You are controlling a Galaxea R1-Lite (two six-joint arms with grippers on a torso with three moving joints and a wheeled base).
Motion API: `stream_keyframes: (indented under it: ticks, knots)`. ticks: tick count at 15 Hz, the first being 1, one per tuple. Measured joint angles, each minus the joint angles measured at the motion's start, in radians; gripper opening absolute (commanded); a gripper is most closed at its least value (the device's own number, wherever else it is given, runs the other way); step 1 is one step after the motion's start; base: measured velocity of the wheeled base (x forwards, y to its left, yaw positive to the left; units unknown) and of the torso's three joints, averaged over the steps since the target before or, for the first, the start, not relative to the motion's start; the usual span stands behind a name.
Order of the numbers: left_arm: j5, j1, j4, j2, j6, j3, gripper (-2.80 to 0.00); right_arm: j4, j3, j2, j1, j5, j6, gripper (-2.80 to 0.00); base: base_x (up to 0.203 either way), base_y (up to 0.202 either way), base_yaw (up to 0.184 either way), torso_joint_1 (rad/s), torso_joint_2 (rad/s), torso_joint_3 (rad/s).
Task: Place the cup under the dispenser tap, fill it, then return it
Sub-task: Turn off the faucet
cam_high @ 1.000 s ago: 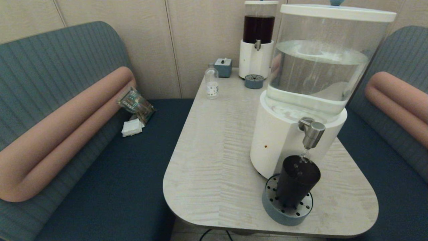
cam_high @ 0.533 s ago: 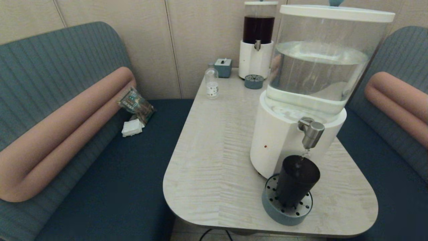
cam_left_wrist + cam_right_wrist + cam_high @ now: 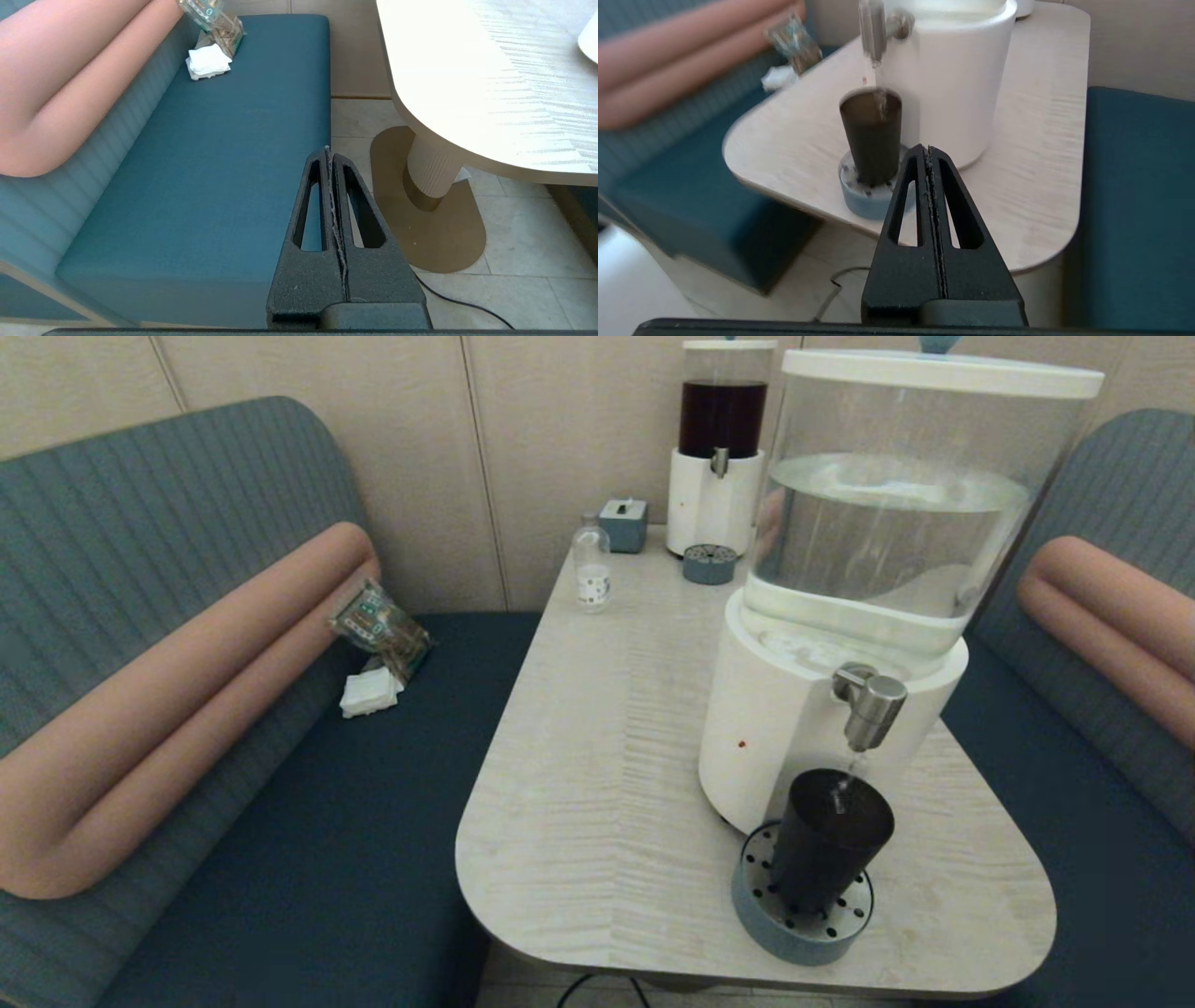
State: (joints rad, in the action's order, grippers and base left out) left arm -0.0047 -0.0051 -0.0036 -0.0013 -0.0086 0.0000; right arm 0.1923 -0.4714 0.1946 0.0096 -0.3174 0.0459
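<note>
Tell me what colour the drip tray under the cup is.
Grey-blue, with a pale perforated top; the drip tray shows best in the head view, cup standing on it.

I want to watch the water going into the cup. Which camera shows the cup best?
The right wrist view: the cup stands in full side profile on the drip tray, with the stream from the tap landing inside. The head view shows the cup from above, with its open mouth visible. The left wrist view misses it.

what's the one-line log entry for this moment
phase: filling | cup on drip tray under tap, water running | right claw shut, off table edge | left claw shut, parked over bench
</note>
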Motion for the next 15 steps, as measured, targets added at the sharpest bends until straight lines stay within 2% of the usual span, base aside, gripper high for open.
stream_keyframes:
  ticks: [4, 7, 9, 11, 12, 15]
  knots:
    - [0.0, 0.001, -0.001, 0.0, 0.0, 0.0, -2.8, -0.017, 0.155, -0.139, 0.0, 0.017, -0.121, -2.8, 0.0, 0.0, 0.0, 0.0, 0.0, 0.0]
    - [0.0, 0.001, 0.0, 0.0, 0.0, 0.0, -2.8, -0.164, 0.343, -0.18, -0.001, 0.105, -0.159, -2.8, 0.0, 0.0, 0.0, 0.0, 0.0, 0.0]
    - [0.0, 0.0, 0.0, 0.0, 0.0, 0.0, -2.8, -0.284, 0.433, -0.19, -0.001, 0.189, -0.157, -2.8, 0.0, 0.0, 0.0, 0.0, 0.0, 0.0]
    - [0.0, 0.0, 0.001, 0.0, 0.007, 0.0, -2.8, -0.267, 0.462, -0.193, -0.001, 0.288, -0.144, -2.8, 0.0, 0.0, 0.0, 0.0, 0.0, 0.0]
    - [0.0, 0.0, 0.0, 0.0, 0.004, 0.0, -2.8, -0.251, 0.467, -0.194, -0.001, 0.313, -0.124, -2.8, 0.0, 0.0, 0.0, 0.0, 0.0, 0.0]
    - [0.002, 0.001, 0.002, 0.0, 0.009, 0.0, -2.8, -0.202, 0.471, -0.195, -0.001, 0.323, -0.07, -2.8, 0.0, 0.0, 0.0, 0.0, 0.0, 0.0]
